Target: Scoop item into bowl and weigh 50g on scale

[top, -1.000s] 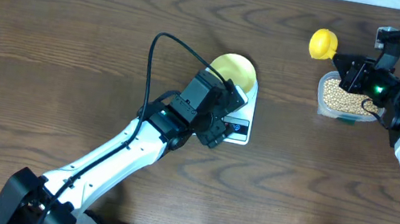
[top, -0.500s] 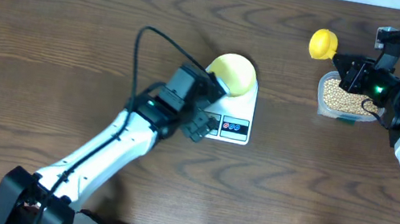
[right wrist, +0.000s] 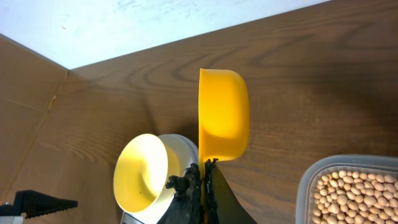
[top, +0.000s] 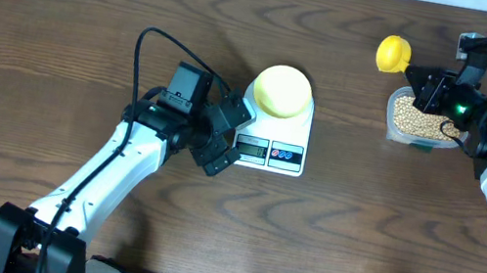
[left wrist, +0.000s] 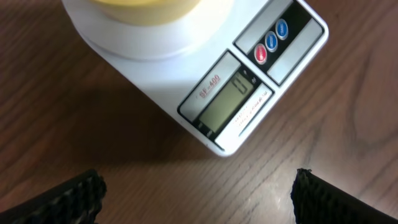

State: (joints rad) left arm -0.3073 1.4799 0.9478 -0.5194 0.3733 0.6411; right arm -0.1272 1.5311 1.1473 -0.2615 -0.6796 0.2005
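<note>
We read this as the gap between setting up and scooping. The pale yellow bowl (top: 283,91) sits on the far end of the white scale (top: 286,167), near the middle of the desk (top: 63,27), and no beans show inside it. The left pincer (top: 229,136) hangs released, jaws spread wide, just beside the scale's near-left corner, touching nothing. Its wrist view looks down on the display (left wrist: 227,102), though the digits are too faint for us to read.

Over on the right, the right pincer (right wrist: 203,177) is clenched on the handle of the bright yellow scoop (right wrist: 222,115). The scoop's cup sits just beyond the far-left edge of the clear tub (top: 390,121), and we see nothing in it. The beans (right wrist: 348,190) all lie in that tub, well apart from the bowl.

So the weighing has not started; the scooping falls to the right arm. We judge the next move calls for swinging the cup back over the tub, dipping it into the beans and lifting it level. It then has to travel left across open desk to the bowl — a long carry, where a tilted cup would shed round beans. A modest first load seems wise, since topping up is easier than taking out.
</note>
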